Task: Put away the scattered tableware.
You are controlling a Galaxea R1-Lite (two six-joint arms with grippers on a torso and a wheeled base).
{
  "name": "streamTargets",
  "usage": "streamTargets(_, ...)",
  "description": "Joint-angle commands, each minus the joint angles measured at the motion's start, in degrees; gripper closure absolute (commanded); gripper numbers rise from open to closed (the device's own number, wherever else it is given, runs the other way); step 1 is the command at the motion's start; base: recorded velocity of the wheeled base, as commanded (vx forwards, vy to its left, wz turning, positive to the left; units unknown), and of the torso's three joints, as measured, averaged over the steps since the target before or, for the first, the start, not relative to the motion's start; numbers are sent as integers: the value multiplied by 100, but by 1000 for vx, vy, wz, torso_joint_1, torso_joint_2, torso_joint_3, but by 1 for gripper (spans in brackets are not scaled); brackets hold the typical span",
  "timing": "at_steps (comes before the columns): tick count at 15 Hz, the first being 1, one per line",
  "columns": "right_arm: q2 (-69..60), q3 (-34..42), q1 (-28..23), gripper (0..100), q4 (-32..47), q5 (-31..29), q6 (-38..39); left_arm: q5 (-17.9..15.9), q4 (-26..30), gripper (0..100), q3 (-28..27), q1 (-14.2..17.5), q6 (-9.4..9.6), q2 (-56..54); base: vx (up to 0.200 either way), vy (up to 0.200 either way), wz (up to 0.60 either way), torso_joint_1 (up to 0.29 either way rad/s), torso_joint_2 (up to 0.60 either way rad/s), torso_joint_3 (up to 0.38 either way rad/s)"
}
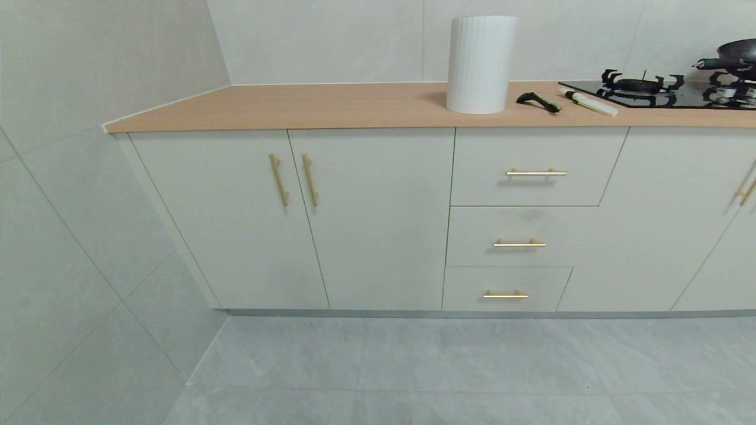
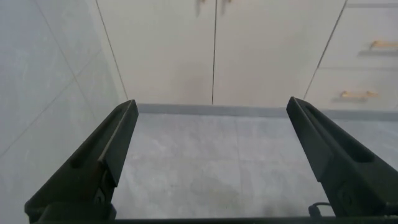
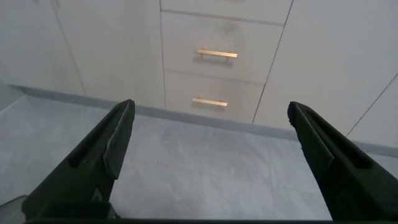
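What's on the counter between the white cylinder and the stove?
In the head view, a black utensil nearer the cylinder and a pale utensil by the stove.

The canister [image 1: 479, 64] stands on the counter [image 1: 295, 109]. Just right of the canister lies a peeler [image 1: 538, 101], and right of that a knife [image 1: 589, 103], both on the counter and apart from each other. Farther right of the canister a stove [image 1: 667, 94] sits in the counter, with a pan [image 1: 737, 54] on its far burner. Below the canister are three stacked drawers [image 1: 520, 230]. Left of these is a pair of cupboard doors [image 1: 366, 224].
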Motion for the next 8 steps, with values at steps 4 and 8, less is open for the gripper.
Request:
streamTargets(4, 9, 7, 5, 0, 8, 0, -4, 0, -2, 0, 0, 13, 0, 7, 200, 0, 0, 4, 4, 4)
streamTargets(8, 9, 7, 5, 0, 8, 0, -4, 0, -2, 0, 0, 13, -8, 7, 200, 0, 0, 5, 5, 4)
